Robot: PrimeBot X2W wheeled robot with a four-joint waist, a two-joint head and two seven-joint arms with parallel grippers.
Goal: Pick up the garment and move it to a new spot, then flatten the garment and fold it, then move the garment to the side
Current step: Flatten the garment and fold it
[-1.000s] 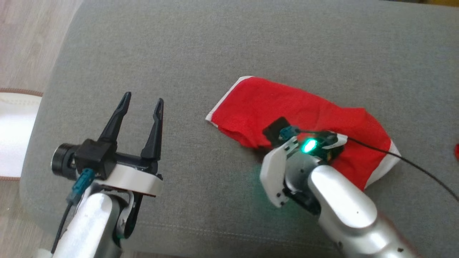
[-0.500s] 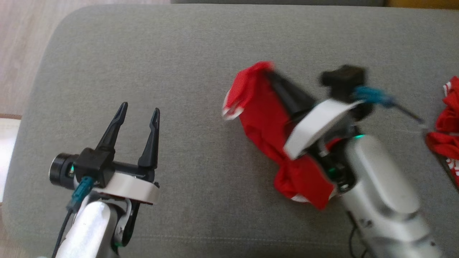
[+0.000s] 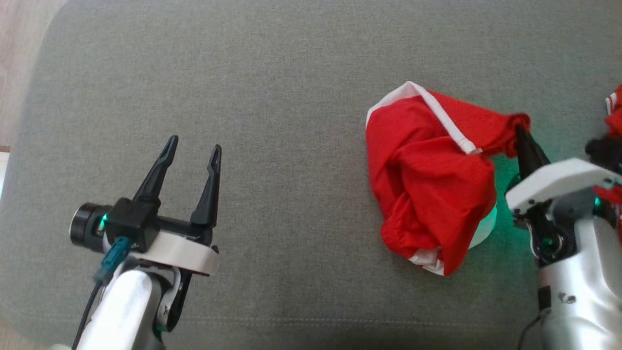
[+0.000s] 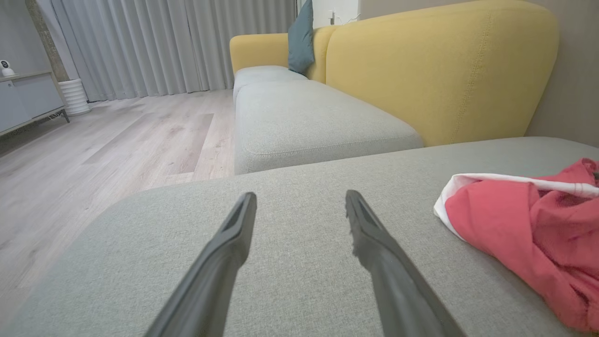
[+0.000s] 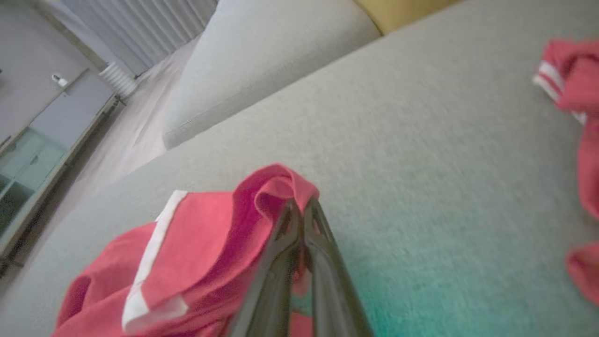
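The garment (image 3: 427,175) is red with white trim, bunched up and lying with one pinched corner on the grey cushion (image 3: 272,87). My right gripper (image 3: 521,131) is shut on that corner at the garment's upper right; the right wrist view shows its fingers (image 5: 299,220) pressed together with red cloth (image 5: 196,243) folded over the tips. My left gripper (image 3: 193,142) stands open over bare cushion far to the left, nothing between its fingers (image 4: 234,229). The garment (image 4: 529,229) lies at the right edge of the left wrist view.
Another red and white piece of clothing (image 3: 614,109) lies at the cushion's right edge and appears again (image 5: 568,79) in the right wrist view. A yellow sofa back (image 4: 440,70) rises behind the cushion. Wooden floor (image 4: 117,135) lies to the left.
My right gripper has dragged the garment over the cushion to the right; it went from lying flat to lying bunched. The head camera has shifted. The left arm has stayed still.
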